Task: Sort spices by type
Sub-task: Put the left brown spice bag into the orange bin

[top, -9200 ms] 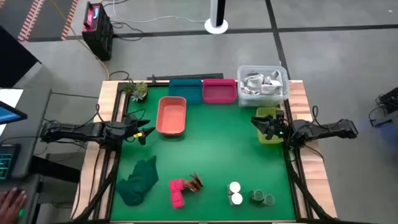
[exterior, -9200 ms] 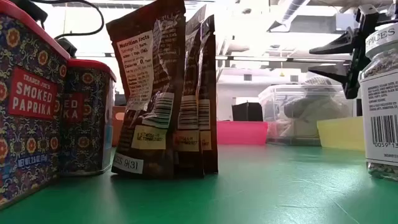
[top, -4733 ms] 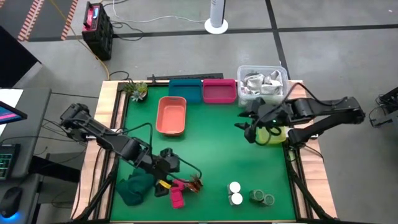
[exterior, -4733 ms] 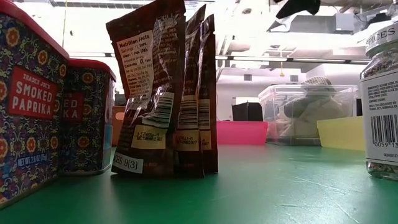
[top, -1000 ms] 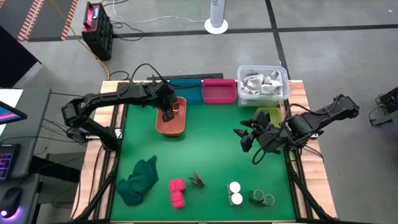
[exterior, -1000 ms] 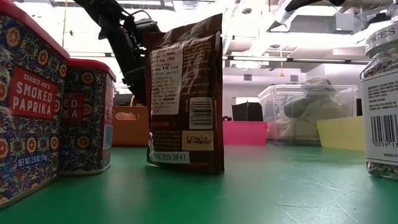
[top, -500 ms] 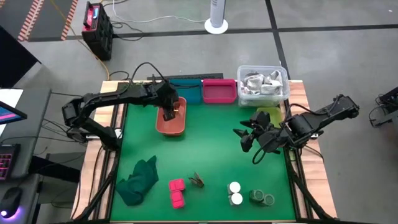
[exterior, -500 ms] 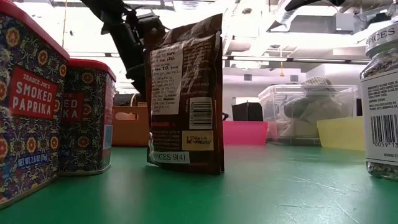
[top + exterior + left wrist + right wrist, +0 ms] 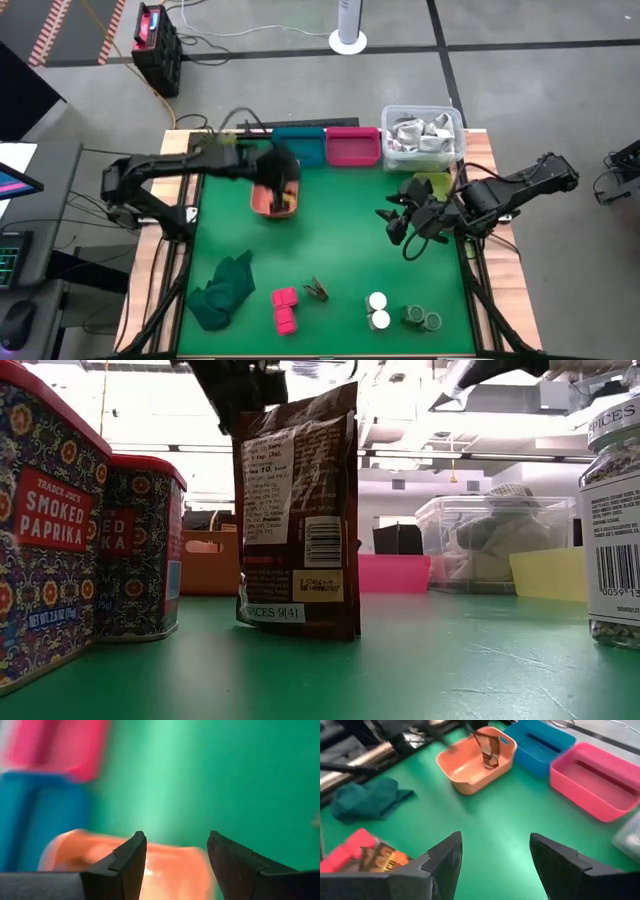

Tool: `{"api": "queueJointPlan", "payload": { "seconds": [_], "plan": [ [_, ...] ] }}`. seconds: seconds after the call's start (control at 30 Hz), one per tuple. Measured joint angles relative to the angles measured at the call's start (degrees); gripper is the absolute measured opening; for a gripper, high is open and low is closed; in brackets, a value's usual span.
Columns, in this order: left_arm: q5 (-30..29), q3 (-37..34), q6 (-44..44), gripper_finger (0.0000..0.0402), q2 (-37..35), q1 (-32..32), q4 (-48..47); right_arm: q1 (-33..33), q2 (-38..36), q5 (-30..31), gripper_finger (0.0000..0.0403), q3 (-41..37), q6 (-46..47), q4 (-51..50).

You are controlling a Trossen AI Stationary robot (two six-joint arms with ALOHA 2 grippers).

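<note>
High view: left tool (image 9: 281, 183) over the orange bin (image 9: 262, 203) at the back-left of the green table (image 9: 340, 250), blurred here; right tool (image 9: 398, 222) hangs over the right-centre of the table, near the yellow bin (image 9: 432, 186), nothing in it. Along the back: blue bin (image 9: 298, 145), pink bin (image 9: 352, 146), clear tub of shiny packets (image 9: 422, 133). Front row, left to right: dark green cloth (image 9: 222, 291), two magenta boxes (image 9: 284, 309), a brown pouch (image 9: 317, 290) just beside them, two white-topped jars (image 9: 378, 311), two greenish jars (image 9: 421, 319). Low view: two paprika tins (image 9: 58, 530) at left, the brown pouch upright on the table centre, a labelled jar (image 9: 611, 520) at the right edge; dark arm parts overhead. Left wrist view: left tool's fingers (image 9: 127, 862) spread, nothing between them, orange bin beneath, blue and pink bins beyond. Right wrist view: right tool's fingers (image 9: 443, 862) spread and empty above bare green; a brown pouch (image 9: 487, 751) stands tilted inside the orange bin, magenta boxes and a pouch at the near corner.
</note>
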Motion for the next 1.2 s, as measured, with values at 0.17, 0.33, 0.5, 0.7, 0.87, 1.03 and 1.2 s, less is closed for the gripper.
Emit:
{"api": "queueJointPlan", "payload": {
  "seconds": [0.17, 0.33, 0.5, 0.7, 0.87, 1.03, 1.2],
  "plan": [
    [0.49, 0.01, -5.94, 0.0201, 0.04, -12.83, 0.28, -0.05, -0.07, -0.36, 0.0260, 0.00, 0.49, -5.50],
    [0.49, -0.01, -12.47, 0.0201, 0.04, -23.00, 2.88, -0.15, -0.07, -2.46, 0.0260, 0.00, -1.10, -6.36],
    [0.26, -0.01, -19.89, 0.0201, 0.04, -28.24, 8.98, -0.47, -0.07, -3.06, 0.0260, 0.00, -3.59, -6.28],
    [0.61, 0.05, -24.89, 0.0201, 2.90, -31.34, 10.58, -1.66, -1.13, -3.72, 0.0260, 0.00, -6.68, -7.29],
    [2.91, 0.21, -27.16, 0.0201, 7.42, -32.76, 14.45, -3.56, -2.60, -5.52, 0.0260, 0.00, -8.66, -8.53],
    [2.29, 0.99, -26.81, 0.0201, 10.35, -33.27, 15.21, -3.70, -4.79, -5.86, 0.0260, 0.00, -8.86, -9.33],
    [-0.06, 1.01, -24.68, 0.0201, 12.42, -33.96, 15.58, -3.66, -6.41, -5.86, 0.0260, 0.00, -10.09, -9.56]
  ]
}}
